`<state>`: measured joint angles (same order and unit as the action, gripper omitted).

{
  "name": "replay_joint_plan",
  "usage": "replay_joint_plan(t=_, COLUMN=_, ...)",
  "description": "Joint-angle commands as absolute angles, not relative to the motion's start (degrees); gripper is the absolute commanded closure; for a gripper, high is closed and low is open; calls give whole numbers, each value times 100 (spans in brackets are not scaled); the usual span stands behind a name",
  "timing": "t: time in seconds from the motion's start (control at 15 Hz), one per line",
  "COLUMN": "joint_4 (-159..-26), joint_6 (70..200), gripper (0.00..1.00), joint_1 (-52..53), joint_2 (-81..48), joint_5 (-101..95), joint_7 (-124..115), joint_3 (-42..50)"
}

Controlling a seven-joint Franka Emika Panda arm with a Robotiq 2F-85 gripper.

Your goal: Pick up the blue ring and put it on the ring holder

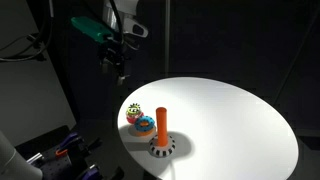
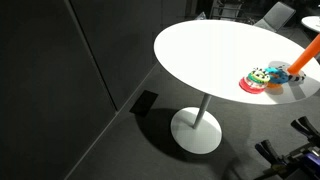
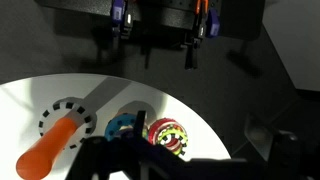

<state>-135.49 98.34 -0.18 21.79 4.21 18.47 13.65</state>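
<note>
The blue ring (image 3: 120, 126) lies on an orange ring on the white round table (image 1: 230, 120), between the ring holder and a green-red-yellow toy piece (image 3: 168, 135). The ring holder is an upright orange peg (image 1: 161, 122) on a round base with black and white markings (image 1: 161, 149); the peg also shows in the wrist view (image 3: 55, 148) and at the edge of an exterior view (image 2: 305, 58). My gripper (image 1: 120, 68) hangs high above the table's edge, well clear of the rings, open and empty. In the wrist view its dark fingers (image 3: 120, 152) partly cover the blue ring.
An orange ring (image 1: 143, 126) lies beside the holder with the toy piece (image 1: 134, 112) behind it. The table stands on a single pedestal foot (image 2: 196, 130). Dark walls and equipment surround it.
</note>
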Motion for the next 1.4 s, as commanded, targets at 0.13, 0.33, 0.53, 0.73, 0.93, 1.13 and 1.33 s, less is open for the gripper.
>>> replay_joint_plan(t=0.13, joint_4=-13536, joint_6=9823, gripper=0, joint_1=-176, joint_2=2162, joint_5=465, joint_7=1894, joint_3=1224)
replay_joint_plan(t=0.33, joint_4=-13535, joint_6=9823, gripper=0, joint_1=-176, joint_2=2162, joint_5=465, joint_7=1894, joint_3=1224)
replay_joint_plan(t=0.53, joint_4=-13507, joint_6=9895, gripper=0, joint_1=-164, joint_2=2092, joint_5=473, joint_7=1881, joint_3=1214)
replay_joint_plan(t=0.73, joint_4=-13452, joint_6=10125, gripper=0, joint_1=-148, joint_2=1889, joint_5=470, joint_7=1796, joint_3=1105)
replay_joint_plan(t=0.93, joint_4=-13462, joint_6=10570, gripper=0, joint_1=-139, joint_2=1686, joint_5=409, joint_7=1647, joint_3=943)
replay_joint_plan(t=1.13, joint_4=-13572, joint_6=11106, gripper=0, joint_1=-168, joint_2=1547, joint_5=290, joint_7=1408, joint_3=784)
replay_joint_plan(t=1.33, joint_4=-13754, joint_6=11602, gripper=0, joint_1=-236, joint_2=1476, joint_5=73, joint_7=1057, joint_3=679)
